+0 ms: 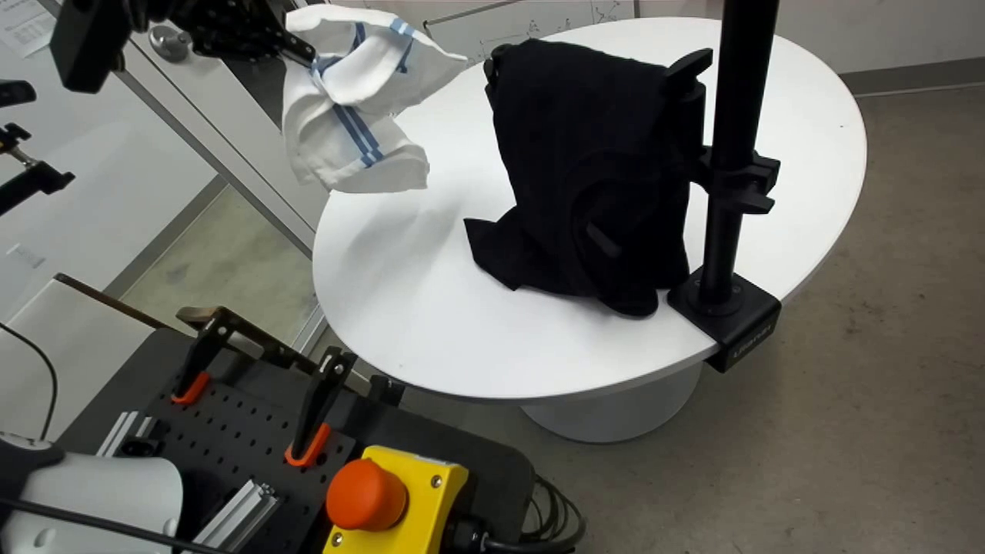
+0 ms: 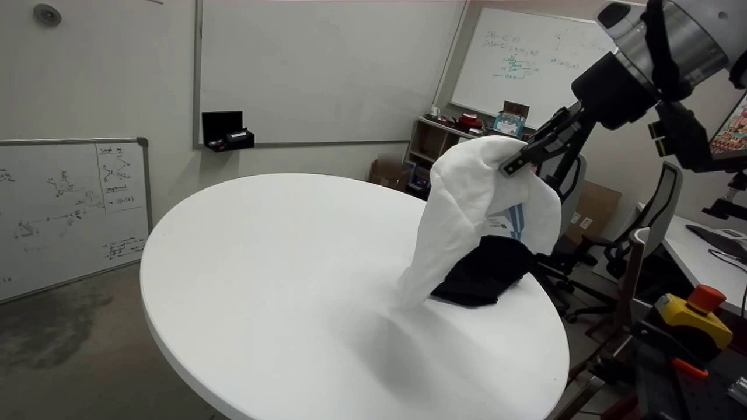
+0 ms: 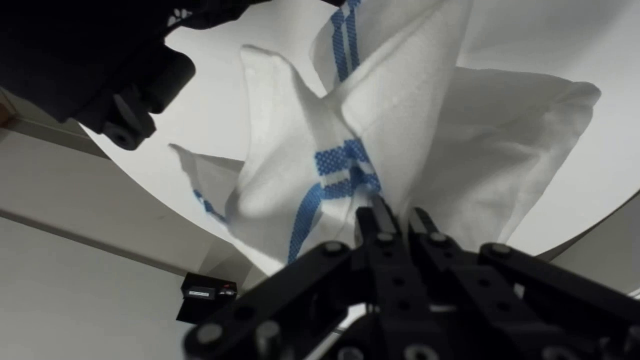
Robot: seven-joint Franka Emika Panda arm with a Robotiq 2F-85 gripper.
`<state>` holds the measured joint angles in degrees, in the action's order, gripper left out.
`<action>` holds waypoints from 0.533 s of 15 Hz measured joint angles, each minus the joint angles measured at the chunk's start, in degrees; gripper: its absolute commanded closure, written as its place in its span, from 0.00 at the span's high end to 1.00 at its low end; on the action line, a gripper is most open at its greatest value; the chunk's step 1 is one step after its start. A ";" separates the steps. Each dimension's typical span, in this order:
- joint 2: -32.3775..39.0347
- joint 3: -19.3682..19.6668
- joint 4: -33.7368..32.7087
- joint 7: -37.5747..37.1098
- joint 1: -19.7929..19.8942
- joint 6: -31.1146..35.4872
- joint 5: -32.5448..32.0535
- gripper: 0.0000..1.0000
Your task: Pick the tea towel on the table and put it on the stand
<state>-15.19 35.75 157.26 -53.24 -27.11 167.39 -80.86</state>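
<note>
The tea towel [image 1: 365, 100] is white with blue stripes and hangs crumpled in the air over the table's edge in both exterior views [image 2: 461, 198]. My gripper [image 1: 304, 52] is shut on it. In the wrist view the fingertips [image 3: 400, 212] pinch its cloth, with folds [image 3: 285, 130] spreading out around them. The stand is a black pole [image 1: 735, 115] clamped to the table edge. A black cloth [image 1: 592, 146] is draped over the stand's side arm, its lower end on the table. The gripper and towel are apart from the stand. In an exterior view the towel partly hides the black cloth [image 2: 490, 271].
The round white table [image 1: 400, 308] lies under the towel and stand. A dark cart holds orange-tipped clamps [image 1: 312, 446] and a yellow box with a red button [image 1: 400, 500]. A dark shape with a knob [image 3: 172, 75] fills the wrist view's upper left.
</note>
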 measured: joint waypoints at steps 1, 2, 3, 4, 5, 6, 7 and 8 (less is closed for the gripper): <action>-0.68 0.30 -0.10 0.01 0.09 -1.68 0.00 0.01; -1.50 0.58 -0.20 0.13 0.23 -3.68 0.01 0.01; -2.53 0.73 -0.27 0.42 0.47 -6.08 0.30 0.01; -3.93 0.75 -0.22 0.85 0.80 -8.90 0.73 0.01; -5.58 0.76 -0.17 1.67 1.08 -11.92 1.60 0.01; -7.32 0.76 -0.22 3.00 1.23 -14.91 2.96 0.01; -9.20 0.76 -0.26 4.72 1.29 -17.94 4.59 0.01; -11.36 0.61 -0.24 6.48 1.35 -21.14 6.17 0.01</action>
<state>-26.55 36.36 157.02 -46.76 -25.76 146.25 -74.69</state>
